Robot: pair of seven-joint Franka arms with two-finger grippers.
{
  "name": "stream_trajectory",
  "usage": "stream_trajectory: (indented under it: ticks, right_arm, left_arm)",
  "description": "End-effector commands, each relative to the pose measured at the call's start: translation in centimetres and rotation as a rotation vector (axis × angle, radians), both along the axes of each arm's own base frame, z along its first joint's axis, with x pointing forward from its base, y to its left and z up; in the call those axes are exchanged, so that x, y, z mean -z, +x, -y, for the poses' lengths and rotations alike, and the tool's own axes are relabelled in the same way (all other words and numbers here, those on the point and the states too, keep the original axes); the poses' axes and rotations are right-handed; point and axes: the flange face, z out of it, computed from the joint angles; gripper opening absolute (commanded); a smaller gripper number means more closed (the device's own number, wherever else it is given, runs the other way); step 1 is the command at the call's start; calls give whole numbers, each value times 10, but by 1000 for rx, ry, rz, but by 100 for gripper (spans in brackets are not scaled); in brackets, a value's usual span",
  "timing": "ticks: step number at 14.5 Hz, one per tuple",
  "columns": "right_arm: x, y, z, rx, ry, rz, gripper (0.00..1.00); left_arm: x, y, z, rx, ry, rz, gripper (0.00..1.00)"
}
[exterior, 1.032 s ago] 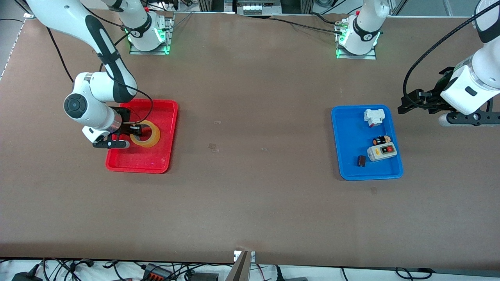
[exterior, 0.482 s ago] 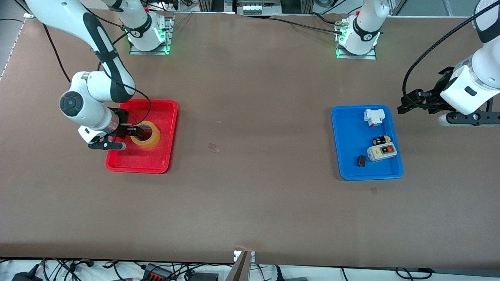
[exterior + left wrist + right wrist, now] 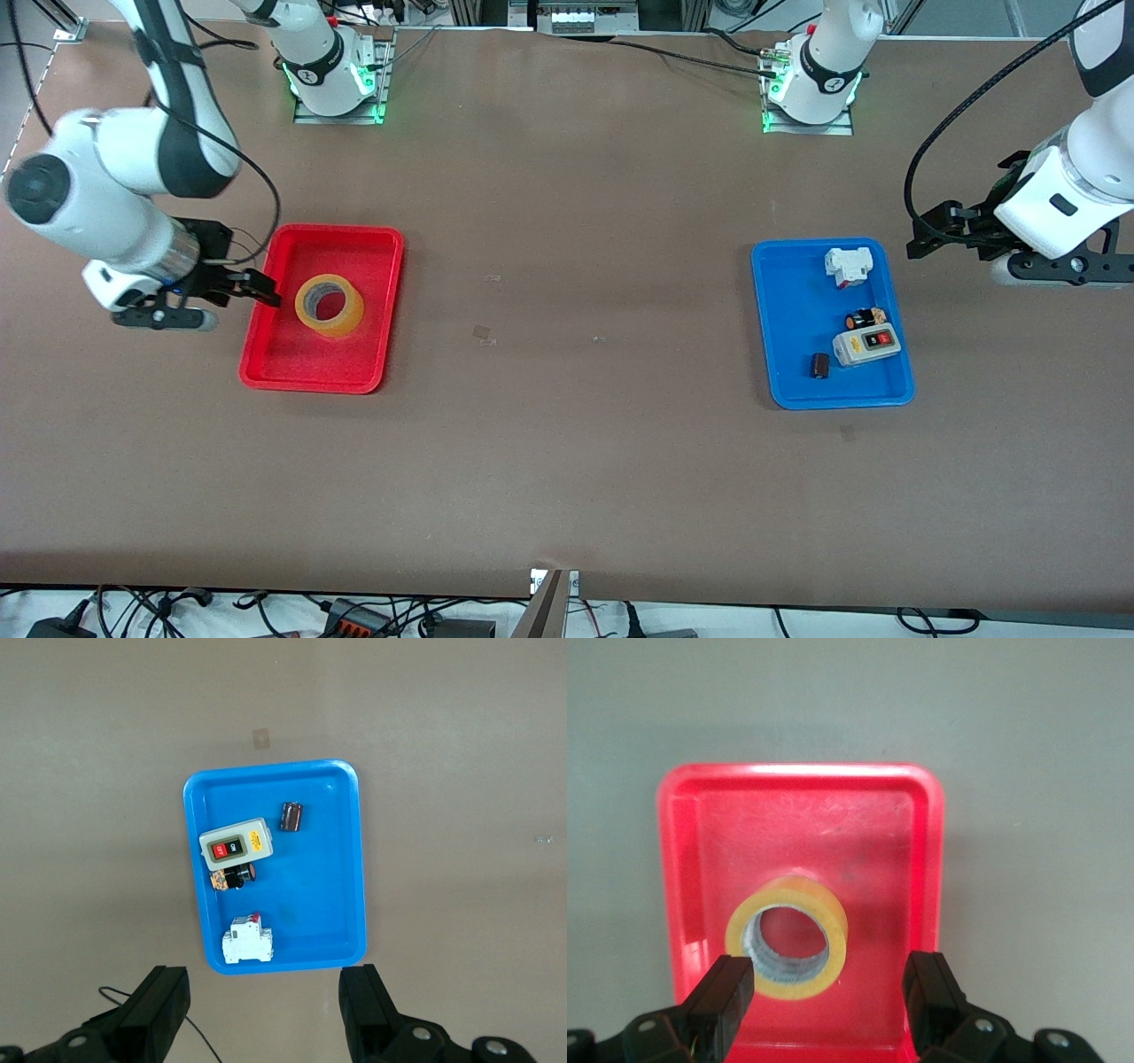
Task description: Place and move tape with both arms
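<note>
The tape (image 3: 329, 304), a yellowish ring, lies flat in the red tray (image 3: 292, 372) toward the right arm's end of the table. My right gripper (image 3: 257, 288) hangs open above the tray's outer edge, apart from the roll. In the right wrist view the tape (image 3: 788, 935) lies on the red tray (image 3: 895, 842) ahead of the right gripper (image 3: 830, 1001), with nothing between the fingers. My left gripper (image 3: 926, 237) waits open in the air beside the blue tray (image 3: 797, 390). The left wrist view shows the left gripper (image 3: 263, 1010) empty.
The blue tray (image 3: 328, 859) holds a grey switch box (image 3: 867, 345), a white breaker block (image 3: 848, 265), a small dark cylinder (image 3: 820, 365) and a small black-and-tan part (image 3: 866, 317). Bare brown table lies between the two trays.
My right gripper opened and let go of the tape, then rose and drew back toward the right arm's end of the table. The tape stayed in the red tray. The left arm barely moved.
</note>
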Motion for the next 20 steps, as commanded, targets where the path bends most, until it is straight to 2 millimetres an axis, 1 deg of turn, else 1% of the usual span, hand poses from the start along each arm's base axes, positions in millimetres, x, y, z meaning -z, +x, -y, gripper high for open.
stream_trajectory:
  ticks: [1,2,4,5,6,8,9,10,11,12,13,14,15,17,20]
  right_arm:
    - [-65,3,12,3,15,-2,99]
    - [-89,4,14,6,18,-5,99]
    - [-139,-4,21,15,19,-32,99]
    - [-159,-7,21,15,17,-28,99]
    - [-178,-14,21,21,16,-19,99]
    - [-203,-26,23,24,19,7,99]
    - [-213,-28,24,17,18,20,99]
    - [-230,-32,23,17,20,12,99]
    - [-259,-34,24,16,15,32,99]
    - [-273,-33,26,19,10,15,99]
    - [-278,-32,30,22,-3,-19,99]
    - [-292,-36,29,20,-13,-12,99]
    - [-296,-37,29,20,-18,-3,99]
    - [-292,-35,29,13,-22,-9,99]
    - [-274,-35,28,10,-22,-38,99]
  left_arm:
    - [-10,-1,-1,35,19,2,100]
    - [-10,-1,-1,37,19,2,100]
    - [-8,0,1,40,19,-1,100]
    - [-6,1,1,38,18,-4,100]
    - [-6,1,1,33,19,-4,100]
    - [-5,1,1,30,19,-5,100]
    - [-4,1,2,32,19,-7,100]
    - [-4,1,2,32,19,-7,100]
    - [-4,1,2,32,19,-7,100]
    - [-3,2,3,33,19,-10,100]
    - [-3,2,3,33,19,-10,100]
    - [-3,2,3,33,18,-8,100]
    - [-4,1,3,32,18,-7,100]
    - [-5,1,3,30,11,-6,100]
    - [-5,2,0,28,6,-6,100]
